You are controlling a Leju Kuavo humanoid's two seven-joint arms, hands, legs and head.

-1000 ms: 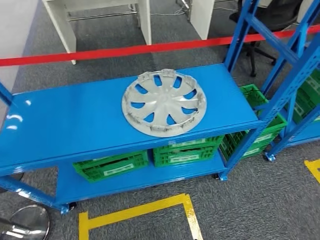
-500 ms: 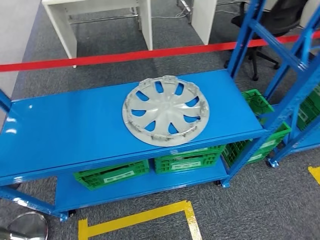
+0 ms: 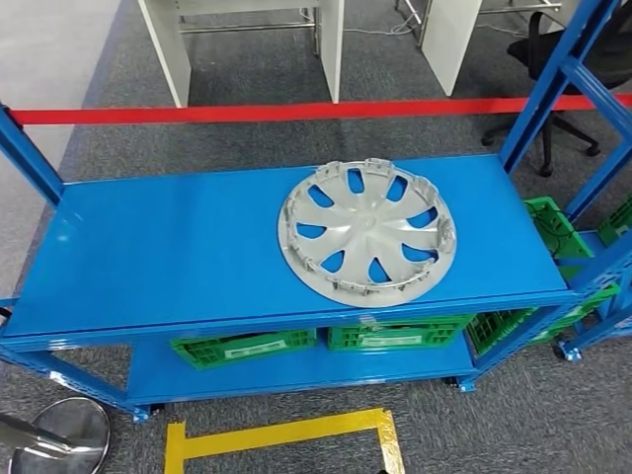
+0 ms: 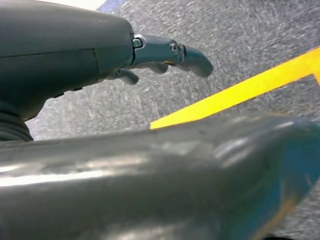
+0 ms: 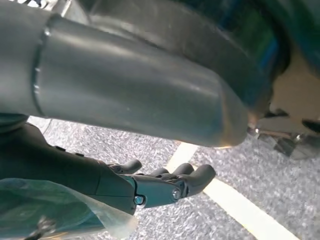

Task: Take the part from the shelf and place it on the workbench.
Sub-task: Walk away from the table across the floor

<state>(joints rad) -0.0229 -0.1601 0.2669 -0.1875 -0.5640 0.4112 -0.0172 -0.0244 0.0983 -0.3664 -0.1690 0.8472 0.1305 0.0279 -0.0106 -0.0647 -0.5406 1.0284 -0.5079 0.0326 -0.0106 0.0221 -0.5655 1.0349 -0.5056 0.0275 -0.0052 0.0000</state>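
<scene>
While hanging low over grey carpet crossed by yellow floor tape, left hand seen empty, fingers loosely extended and apart; right hand likewise empty, fingers slightly curled but spread. Farther out, silver hubcap lay flat on the blue shelf, top level, right of centre, untouched. Beneath, green crates sat on the lower level. Beyond, red barrier tape, white desks.
</scene>
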